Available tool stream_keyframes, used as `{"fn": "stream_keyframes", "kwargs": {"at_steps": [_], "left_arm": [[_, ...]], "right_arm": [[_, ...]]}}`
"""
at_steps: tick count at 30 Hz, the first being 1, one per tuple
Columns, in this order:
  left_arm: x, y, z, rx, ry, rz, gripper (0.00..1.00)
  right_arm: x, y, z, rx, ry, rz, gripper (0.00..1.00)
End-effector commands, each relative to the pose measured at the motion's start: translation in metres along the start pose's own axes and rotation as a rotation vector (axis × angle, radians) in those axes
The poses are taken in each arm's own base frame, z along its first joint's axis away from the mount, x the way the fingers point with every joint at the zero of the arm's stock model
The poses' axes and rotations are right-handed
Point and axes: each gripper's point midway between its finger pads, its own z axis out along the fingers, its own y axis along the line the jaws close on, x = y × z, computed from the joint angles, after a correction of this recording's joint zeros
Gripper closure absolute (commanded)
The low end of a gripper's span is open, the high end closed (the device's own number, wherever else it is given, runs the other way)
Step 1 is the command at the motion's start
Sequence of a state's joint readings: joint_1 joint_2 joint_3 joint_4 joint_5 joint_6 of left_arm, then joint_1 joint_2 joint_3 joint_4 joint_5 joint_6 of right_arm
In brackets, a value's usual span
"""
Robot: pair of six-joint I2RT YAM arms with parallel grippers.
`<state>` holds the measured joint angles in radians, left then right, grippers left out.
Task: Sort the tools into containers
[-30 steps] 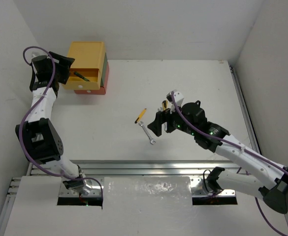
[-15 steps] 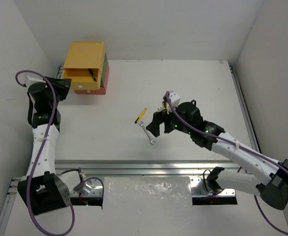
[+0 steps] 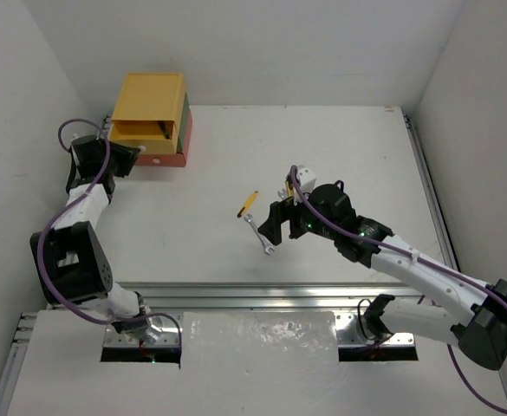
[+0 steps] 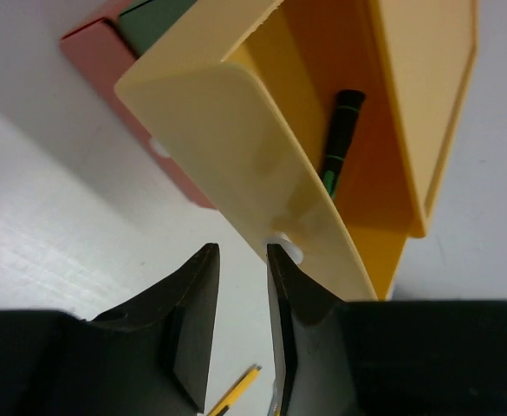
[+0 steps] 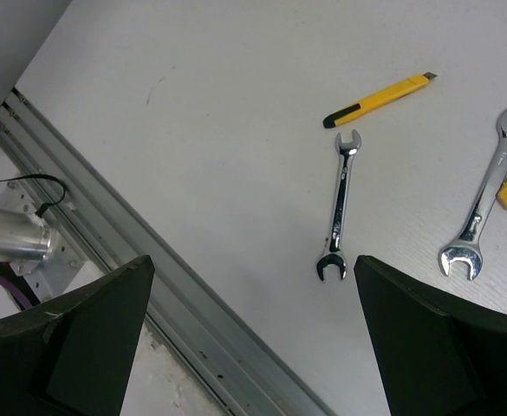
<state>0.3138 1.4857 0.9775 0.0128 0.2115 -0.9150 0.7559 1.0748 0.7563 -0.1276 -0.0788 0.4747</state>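
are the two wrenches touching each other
Apart. The right wrist view shows a wide strip of bare table between the wrench lying between the fingers and the other wrench near the frame's edge, along their whole length.

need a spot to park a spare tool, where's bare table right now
Bare table runs from the stacked drawers across the far side to the right rail; also between the left gripper and the utility knife. Crowded: around the wrench by the right gripper.
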Motion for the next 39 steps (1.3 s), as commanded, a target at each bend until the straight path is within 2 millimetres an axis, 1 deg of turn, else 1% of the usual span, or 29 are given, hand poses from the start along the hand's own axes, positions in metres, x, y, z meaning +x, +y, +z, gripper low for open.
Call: {"fn": "stream_keyframes", "kwargs": {"at_steps": [1,2,3,4,5,7,8,9,13,14,15,17,20,23,27,32,33,35,36,37,38,39], "left_arm": [[-0.02,-0.049,0.005,0.183,-0.03,-0.004,0.74],[-0.02,-0.053,0.006,0.204,-0.027,-0.005,0.74],[-0.019,-0.052,0.011,0.206,-0.021,-0.009,0.75],[-0.021,-0.058,0.012,0.218,-0.019,-0.012,0.75],[-0.02,-0.055,0.017,0.213,-0.01,-0.015,0.75],[-0.022,-0.06,0.021,0.227,-0.009,-0.019,0.75],[-0.021,-0.057,0.026,0.221,-0.003,-0.023,0.74],[-0.023,-0.06,0.029,0.226,-0.005,-0.022,0.74],[-0.026,-0.06,0.045,0.231,0.002,-0.032,0.74],[-0.023,-0.055,0.052,0.22,0.015,-0.037,0.74],[-0.027,-0.059,0.054,0.23,0.013,-0.038,0.74],[-0.026,-0.06,0.058,0.232,0.017,-0.036,0.74],[-0.026,-0.062,0.059,0.24,0.011,-0.032,0.72],[-0.028,-0.062,0.061,0.244,0.0,-0.031,0.67],[-0.026,-0.06,0.066,0.256,0.007,-0.037,0.62],[-0.025,-0.063,0.067,0.268,0.014,-0.04,0.6],[-0.023,-0.061,0.066,0.262,0.018,-0.042,0.6],[-0.016,-0.051,0.062,0.242,0.024,-0.056,0.59],[-0.017,-0.051,0.055,0.246,0.01,-0.059,0.57],[-0.015,-0.047,0.052,0.241,0.004,-0.065,0.57],[-0.008,-0.033,0.051,0.223,-0.004,-0.079,0.56],[-0.007,-0.036,0.044,0.24,-0.017,-0.077,0.55]], "right_arm": [[-0.014,0.002,-0.001,-0.009,-0.066,-0.002,0.01],[-0.013,0.001,-0.001,-0.003,-0.065,-0.004,0.01],[-0.013,0.0,-0.001,0.001,-0.067,-0.007,0.01],[-0.012,-0.001,-0.001,0.002,-0.064,-0.009,0.01],[-0.011,-0.001,-0.001,0.003,-0.062,-0.012,0.01],[-0.011,-0.004,-0.001,0.011,-0.062,-0.012,0.01],[-0.011,-0.004,0.0,0.011,-0.062,-0.014,0.01],[-0.009,-0.005,0.0,0.012,-0.058,-0.014,0.01],[-0.009,-0.006,0.001,0.012,-0.053,-0.015,0.01],[-0.009,-0.006,0.001,0.014,-0.052,-0.015,0.01],[-0.008,-0.007,0.002,0.016,-0.049,-0.017,0.01],[-0.006,-0.008,0.002,0.019,-0.045,-0.019,0.01],[-0.005,-0.01,0.004,0.023,-0.039,-0.019,0.01],[-0.003,-0.011,0.007,0.025,-0.03,-0.017,0.01],[0.002,-0.013,0.008,0.029,-0.018,-0.021,0.01],[0.002,-0.013,0.008,0.028,-0.016,-0.021,0.01],[0.002,-0.013,0.008,0.027,-0.016,-0.023,0.01],[0.003,-0.012,0.01,0.021,-0.013,-0.022,0.01],[0.003,-0.011,0.01,0.017,-0.015,-0.019,0.01],[0.004,-0.011,0.011,0.015,-0.014,-0.019,0.01],[0.005,-0.011,0.012,0.01,-0.009,-0.019,0.01],[0.005,-0.01,0.012,0.007,-0.008,-0.017,0.01]]}}
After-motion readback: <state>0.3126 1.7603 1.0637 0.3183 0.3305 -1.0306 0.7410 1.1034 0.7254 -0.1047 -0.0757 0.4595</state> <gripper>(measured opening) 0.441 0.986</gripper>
